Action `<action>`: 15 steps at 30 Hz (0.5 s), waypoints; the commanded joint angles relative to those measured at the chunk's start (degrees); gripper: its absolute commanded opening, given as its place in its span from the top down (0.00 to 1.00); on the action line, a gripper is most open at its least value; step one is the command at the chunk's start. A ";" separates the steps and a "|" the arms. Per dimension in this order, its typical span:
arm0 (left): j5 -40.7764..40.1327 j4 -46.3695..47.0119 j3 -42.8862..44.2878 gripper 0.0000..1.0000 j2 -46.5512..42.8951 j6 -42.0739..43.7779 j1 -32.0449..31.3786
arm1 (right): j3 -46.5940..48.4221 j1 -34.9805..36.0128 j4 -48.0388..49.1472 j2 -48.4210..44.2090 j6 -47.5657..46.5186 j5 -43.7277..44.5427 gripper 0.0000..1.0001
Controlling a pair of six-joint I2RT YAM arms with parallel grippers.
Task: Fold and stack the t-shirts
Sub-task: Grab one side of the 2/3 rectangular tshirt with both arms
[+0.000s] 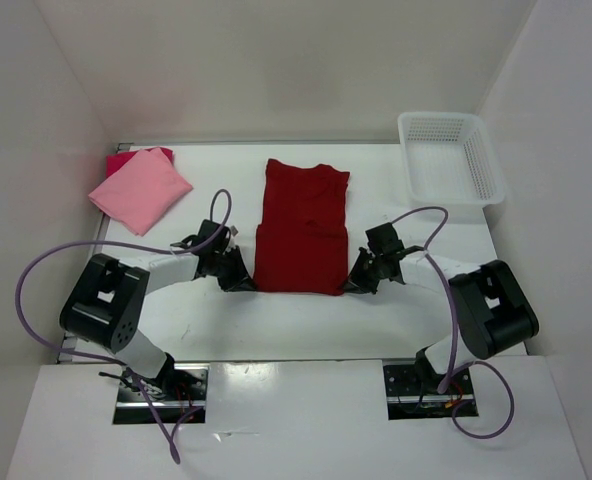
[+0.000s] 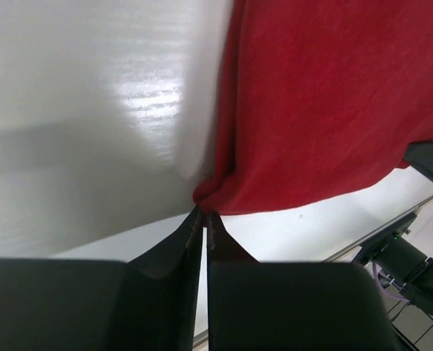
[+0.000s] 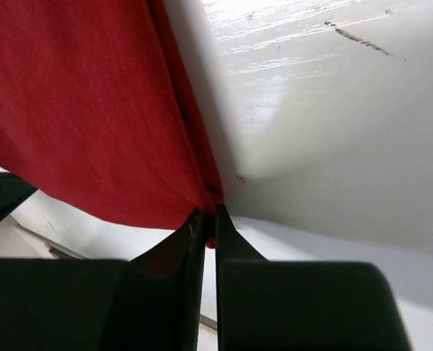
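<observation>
Left gripper (image 2: 204, 214): my fingers are pinched nearly together on the near-left hem corner of the crimson shirt (image 1: 301, 225); only a thin nip of cloth sits at the tips.
Right gripper (image 3: 208, 212): same on the near-right corner; jaws all but closed on the hem; bite equally shallow.
Crimson shirt: flat in the middle of the table (image 1: 276, 330); sleeves tucked in; a long strip running away from me.
Stack: pink shirt (image 1: 141, 190) folded on the magenta shirt (image 1: 121, 160); far left, well apart.
Risk 1: a corner slips out on the lift (shallow hold); the fold would land skewed.
Risk 2: I may have only the top layer; the lower ply would drag and bunch.
Risk 3: my arms rise unevenly; the hem twists and misses the collar.
Basket (image 1: 446, 117): far right; no concern.
</observation>
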 commanded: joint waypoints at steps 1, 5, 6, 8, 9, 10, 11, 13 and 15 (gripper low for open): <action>-1.33 0.17 2.53 0.93 0.75 1.94 0.19 | -0.24 0.12 -1.05 -1.78 -0.33 1.83 0.93; -1.33 -4.83 2.53 1.00 -3.55 2.47 0.19 | -0.93 2.05 -5.19 -5.37 0.89 1.22 0.99; -1.33 -5.89 2.01 1.00 -4.77 2.47 0.19 | -1.90 2.93 -5.89 -6.34 1.43 0.43 0.99; -0.46 -10.45 0.52 1.00 -8.73 2.99 0.19 | -3.04 5.74 -8.79 -10.11 3.35 -0.27 1.00; 1.03 -12.21 -0.01 1.00 -10.13 2.99 0.19 | -4.01 6.97 -9.76 -11.87 4.32 -0.28 1.00; 1.83 -15.88 -0.54 1.00 -13.37 2.99 0.19 | -4.02 8.72 -11.94 -15.89 5.29 -0.89 1.00; 2.62 -17.75 -1.15 1.00 -15.14 2.99 0.19 | -4.71 8.74 -13.45 -17.76 6.00 -1.59 1.00; 3.33 -23.00 -0.55 1.00 -20.50 2.99 0.19 | -2.45 8.74 -16.96 -22.23 6.00 -1.59 1.00; 3.33 -26.62 3.74 1.00 -21.22 3.52 0.90 | 2.47 5.15 -20.92 -22.26 2.52 -2.55 1.00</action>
